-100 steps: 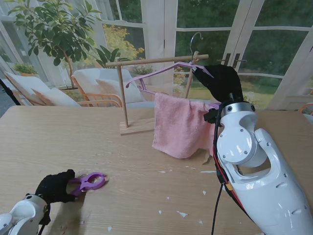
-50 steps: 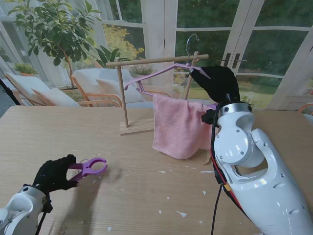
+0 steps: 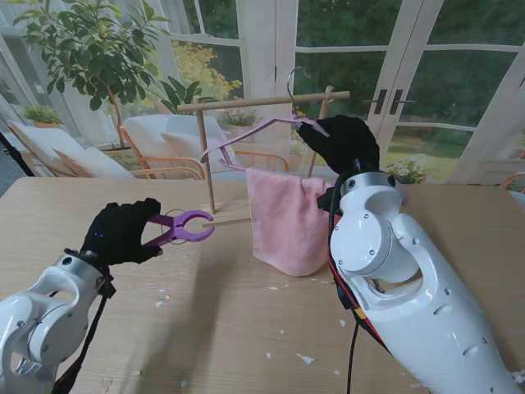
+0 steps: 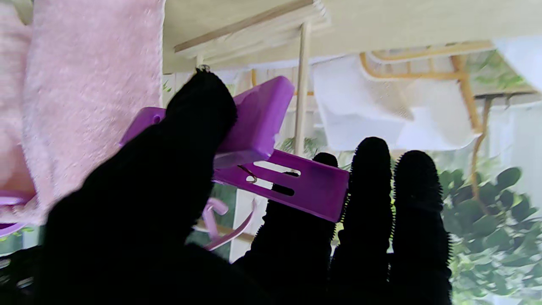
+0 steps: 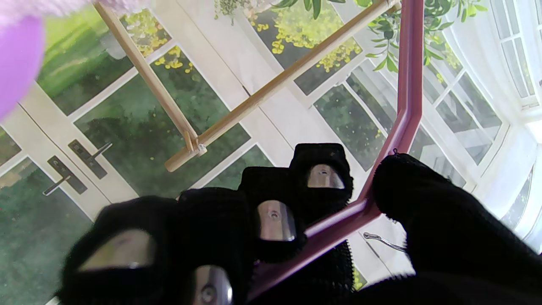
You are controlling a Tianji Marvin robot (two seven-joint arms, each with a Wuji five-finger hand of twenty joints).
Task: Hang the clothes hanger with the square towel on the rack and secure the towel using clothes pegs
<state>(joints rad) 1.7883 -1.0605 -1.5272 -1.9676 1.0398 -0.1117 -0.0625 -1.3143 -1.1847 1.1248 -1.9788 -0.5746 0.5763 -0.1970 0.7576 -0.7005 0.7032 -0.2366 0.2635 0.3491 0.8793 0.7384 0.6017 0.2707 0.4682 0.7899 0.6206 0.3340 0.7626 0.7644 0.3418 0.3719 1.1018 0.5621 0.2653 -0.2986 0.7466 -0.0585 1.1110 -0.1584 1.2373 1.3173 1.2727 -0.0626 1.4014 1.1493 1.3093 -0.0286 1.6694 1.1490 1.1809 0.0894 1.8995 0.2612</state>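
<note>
My right hand (image 3: pixel 343 144) is shut on the purple clothes hanger (image 3: pixel 254 132), gripping its frame (image 5: pixel 400 110) near the top. The hanger's metal hook (image 3: pixel 293 80) stands at the wooden rack's crossbar (image 3: pixel 262 101); I cannot tell if it rests on it. A pink square towel (image 3: pixel 283 217) hangs from the hanger's lower bar, its bottom edge near the table. My left hand (image 3: pixel 121 232) is raised above the table, shut on a purple clothes peg (image 3: pixel 182 226), whose jaws point toward the towel (image 4: pixel 84 84). The peg (image 4: pixel 271 169) is pinched between thumb and fingers.
The wooden rack has two uprights (image 3: pixel 205 160) on a flat base (image 3: pixel 231 215) at the table's far middle. Small white scraps (image 3: pixel 305 359) lie on the table (image 3: pixel 205 328) nearer to me. My right arm's white forearm (image 3: pixel 394 279) fills the right foreground.
My left hand has lifted the peg off the table and carried it up and right toward the towel. My right hand has shifted the hanger and towel left along the rack.
</note>
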